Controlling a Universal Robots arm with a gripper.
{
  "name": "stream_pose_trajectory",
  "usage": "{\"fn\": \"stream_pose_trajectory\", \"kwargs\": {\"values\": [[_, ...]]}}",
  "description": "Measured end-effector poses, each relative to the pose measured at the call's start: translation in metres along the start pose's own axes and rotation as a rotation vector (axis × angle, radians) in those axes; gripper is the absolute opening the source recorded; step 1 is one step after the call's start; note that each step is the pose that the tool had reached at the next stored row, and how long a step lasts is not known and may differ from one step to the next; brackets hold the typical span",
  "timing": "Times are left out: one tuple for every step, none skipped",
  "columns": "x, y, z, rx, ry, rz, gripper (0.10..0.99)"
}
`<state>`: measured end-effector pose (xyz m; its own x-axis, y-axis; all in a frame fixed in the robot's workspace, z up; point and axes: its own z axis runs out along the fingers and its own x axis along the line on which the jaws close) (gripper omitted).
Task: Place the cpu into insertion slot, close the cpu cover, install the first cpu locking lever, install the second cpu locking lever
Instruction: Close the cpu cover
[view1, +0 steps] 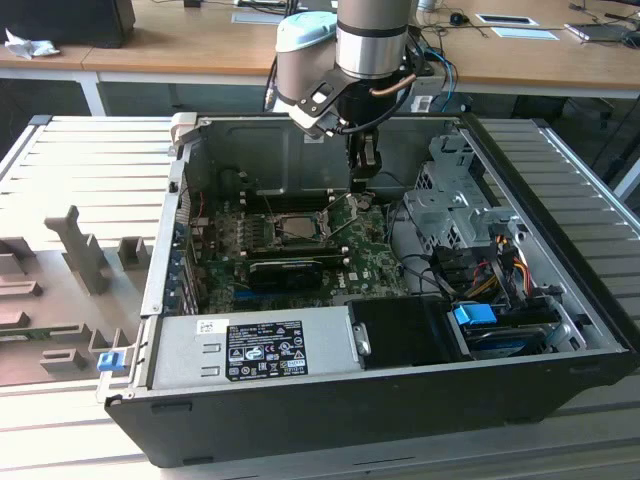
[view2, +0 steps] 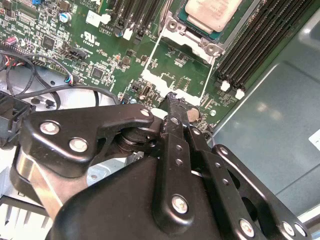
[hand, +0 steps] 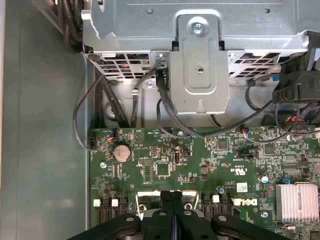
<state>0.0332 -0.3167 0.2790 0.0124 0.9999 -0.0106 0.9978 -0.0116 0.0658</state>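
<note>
The step in hand is judged to be closing the cpu cover, a hinged metal frame standing open beside the insertion slot (view1: 270, 228). The gripper (view2: 174, 98), its fingers pressed together with nothing seen between them, is poised just beside that slot. Any push is best kept slow and straight, so the tips are not slipped onto the green board (view2: 125, 45). The cpu (view2: 212, 11) is seated in the slot. Its face is pale, silvery-beige and square, and it is not framed by the cpu cover (view2: 197, 42), which appears raised.

Power supply label (view1: 265, 350) carries print, seemingly too small to read.
</note>
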Motion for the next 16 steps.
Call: {"fn": "stream_pose_trajectory", "kwargs": {"values": [[0.0,0.0007,0.0,0.0,-0.0001,0.0,0.106],[0.0,0.0014,0.0001,0.0,-0.0001,0.0,0.106],[0.0,0.002,0.0001,0.0,-0.0001,0.0,0.106],[0.0,0.0026,0.0002,0.0,-0.0001,0.0,0.106],[0.0,0.0033,0.0002,0.0,-0.0001,0.0,0.106],[0.0001,0.0041,0.0002,0.0,-0.0001,0.0,0.106],[0.0001,0.0048,0.0003,0.0,-0.0001,0.0,0.106],[0.0001,0.0058,0.0003,0.0,-0.0001,0.0,0.106],[0.0001,0.0066,0.0004,0.0,-0.0001,0.0,0.106],[0.0001,0.0071,0.0004,0.0,0.0,0.0,0.106],[0.0001,0.0078,0.0005,0.0,-0.0001,0.0,0.106],[0.0001,0.0081,0.0005,0.0,-0.0001,0.0,0.106],[0.0001,0.0086,0.0005,0.0,-0.0001,0.0,0.106],[0.0001,0.0091,0.0006,0.0,-0.0001,0.0,0.106],[0.0002,0.0098,0.0006,0.0,-0.0001,0.0,0.106],[0.0002,0.0103,0.0006,0.0,-0.0001,0.0,0.106]]}}
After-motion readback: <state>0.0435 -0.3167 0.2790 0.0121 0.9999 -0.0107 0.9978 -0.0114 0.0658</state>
